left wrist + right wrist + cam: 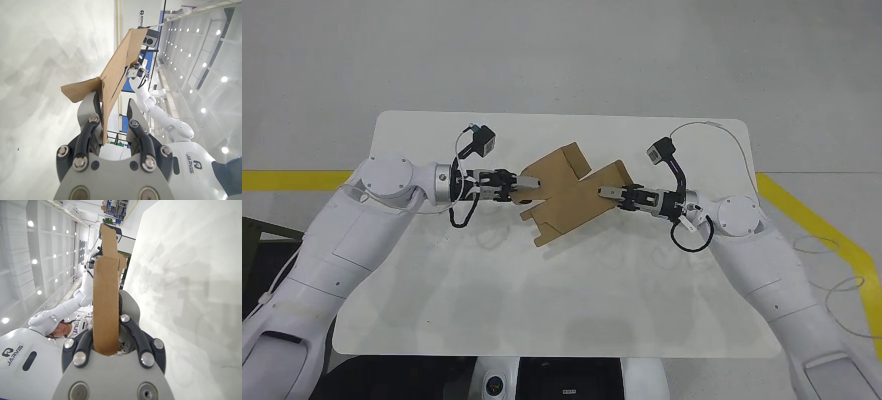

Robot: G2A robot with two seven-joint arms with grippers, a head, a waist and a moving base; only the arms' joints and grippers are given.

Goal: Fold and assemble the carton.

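The carton (567, 190) is a brown cardboard blank, partly folded, held in the air over the middle of the white table (442, 290). My right gripper (608, 193) is shut on its right flap; in the right wrist view that flap (105, 298) runs up between the fingers and hides one of them. My left gripper (527, 183) is at the carton's left edge and is open. In the left wrist view the cardboard (115, 75) stands edge-on in the gap, against one finger (87, 108) and apart from the other. The right gripper (132, 71) shows at the carton's far end.
The tabletop (189, 275) under both arms is bare white. Yellow floor tape (292, 180) runs past the table's left and right sides. A thin cable (842, 290) lies on the floor at the right.
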